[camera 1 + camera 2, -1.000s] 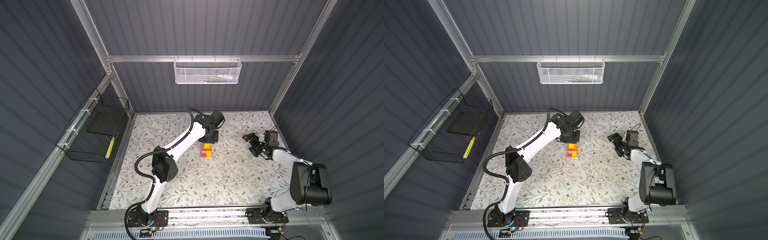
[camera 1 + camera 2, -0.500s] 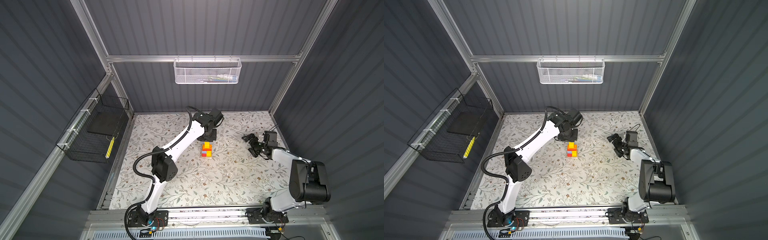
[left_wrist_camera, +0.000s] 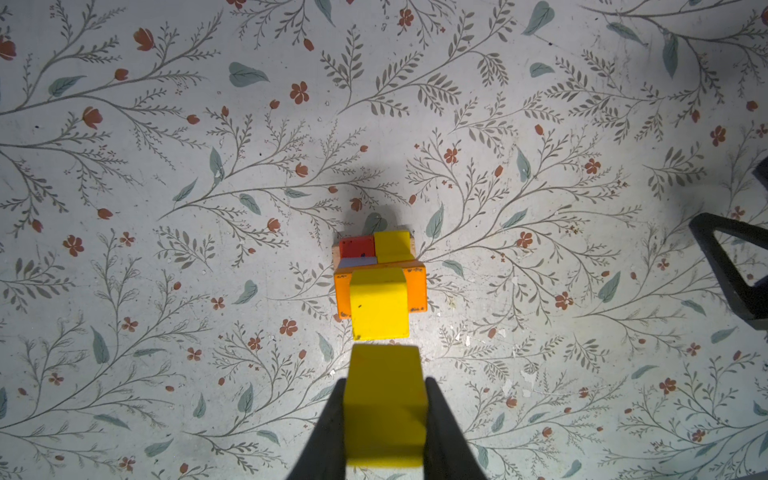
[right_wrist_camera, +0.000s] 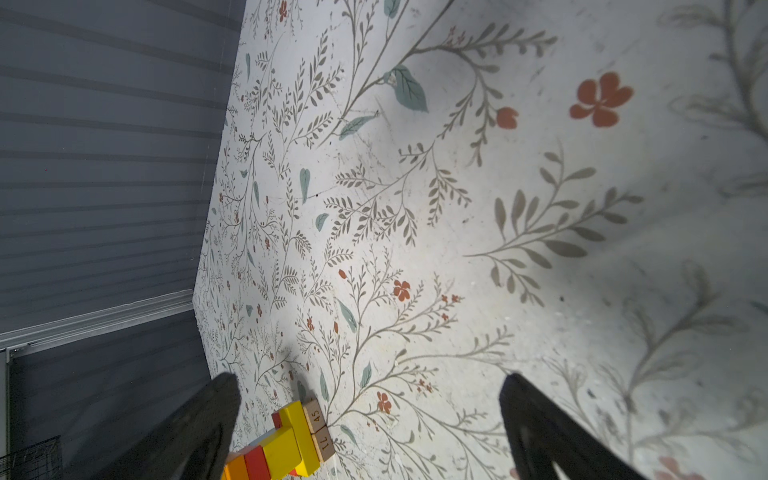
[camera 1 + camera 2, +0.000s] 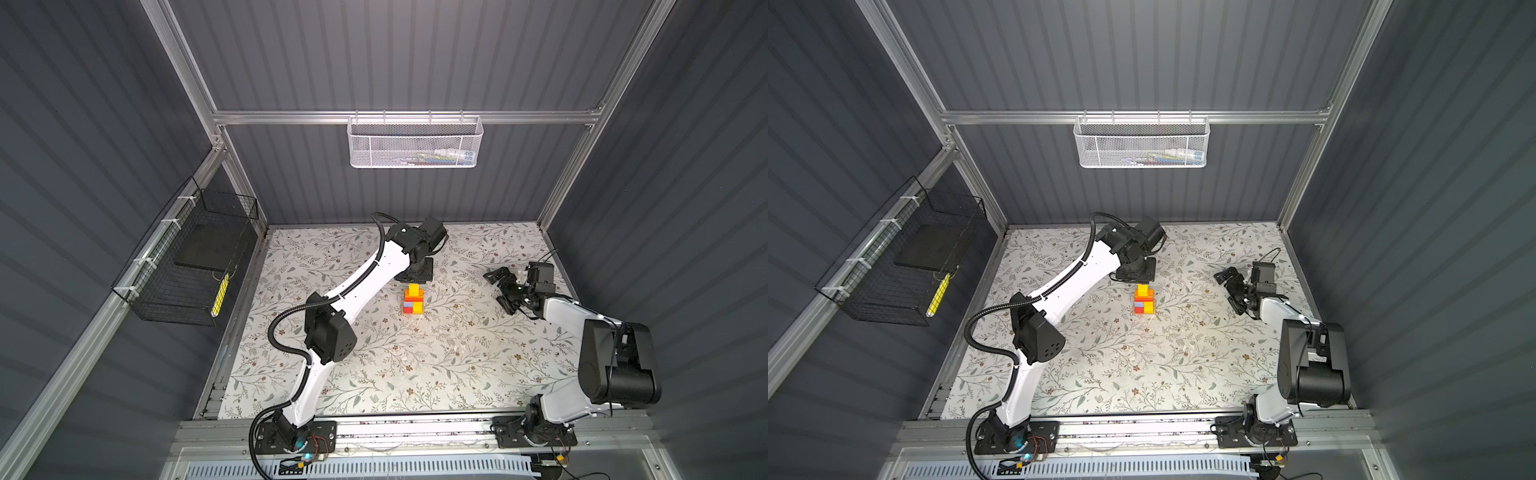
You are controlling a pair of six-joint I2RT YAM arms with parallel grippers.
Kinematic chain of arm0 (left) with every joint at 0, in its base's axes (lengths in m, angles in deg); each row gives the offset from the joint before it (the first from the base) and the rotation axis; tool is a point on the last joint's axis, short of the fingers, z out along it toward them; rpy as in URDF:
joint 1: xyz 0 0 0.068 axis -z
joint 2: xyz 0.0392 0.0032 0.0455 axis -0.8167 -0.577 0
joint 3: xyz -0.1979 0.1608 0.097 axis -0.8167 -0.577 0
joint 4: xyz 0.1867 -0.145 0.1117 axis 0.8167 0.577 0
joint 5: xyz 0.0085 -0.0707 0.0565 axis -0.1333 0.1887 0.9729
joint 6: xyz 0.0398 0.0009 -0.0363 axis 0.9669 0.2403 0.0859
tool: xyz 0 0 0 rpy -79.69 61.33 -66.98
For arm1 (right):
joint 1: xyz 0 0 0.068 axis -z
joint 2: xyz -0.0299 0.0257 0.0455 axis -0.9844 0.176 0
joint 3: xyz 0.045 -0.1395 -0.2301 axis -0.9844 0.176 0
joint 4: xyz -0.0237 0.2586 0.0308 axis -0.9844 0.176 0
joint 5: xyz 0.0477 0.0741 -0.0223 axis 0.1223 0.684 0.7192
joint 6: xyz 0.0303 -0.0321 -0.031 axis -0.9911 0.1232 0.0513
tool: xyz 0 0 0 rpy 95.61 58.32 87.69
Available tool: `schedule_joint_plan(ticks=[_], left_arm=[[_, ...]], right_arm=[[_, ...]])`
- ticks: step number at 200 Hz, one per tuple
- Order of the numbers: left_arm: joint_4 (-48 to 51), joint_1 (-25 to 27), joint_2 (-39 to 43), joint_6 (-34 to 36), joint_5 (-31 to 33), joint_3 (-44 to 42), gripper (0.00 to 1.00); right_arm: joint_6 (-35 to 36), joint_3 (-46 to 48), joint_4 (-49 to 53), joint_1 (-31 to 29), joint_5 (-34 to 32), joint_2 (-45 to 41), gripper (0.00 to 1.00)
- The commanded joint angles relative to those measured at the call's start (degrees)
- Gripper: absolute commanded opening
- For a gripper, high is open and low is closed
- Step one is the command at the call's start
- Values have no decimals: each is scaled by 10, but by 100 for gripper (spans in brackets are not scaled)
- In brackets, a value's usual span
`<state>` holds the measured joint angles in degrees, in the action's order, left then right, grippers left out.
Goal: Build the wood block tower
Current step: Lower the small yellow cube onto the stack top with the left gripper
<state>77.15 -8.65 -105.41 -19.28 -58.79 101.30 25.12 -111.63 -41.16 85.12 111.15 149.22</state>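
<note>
Left gripper (image 3: pixel 385 382) has barely shifted, stays clamped narrow on a yellow block (image 3: pixel 384 415); the tower (image 3: pixel 380 291) stands untouched just ahead of its fingertips, placement pending; right gripper (image 5: pixel 498 292) gapes empty, well apart.

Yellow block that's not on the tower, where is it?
In the left wrist view, the yellow block is clamped in the left gripper's jaws, close to the tower.
</note>
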Motion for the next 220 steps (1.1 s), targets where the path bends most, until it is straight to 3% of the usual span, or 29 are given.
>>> schedule_joint_plan(ticks=[1, 220], left_arm=[[22, 4, -19, -2, 1, 19, 19], [27, 4, -48, -18, 17, 35, 22]], right_arm=[[1, -11, -10, -2, 5, 5, 99], [0, -16, -13, -2, 12, 15, 99]])
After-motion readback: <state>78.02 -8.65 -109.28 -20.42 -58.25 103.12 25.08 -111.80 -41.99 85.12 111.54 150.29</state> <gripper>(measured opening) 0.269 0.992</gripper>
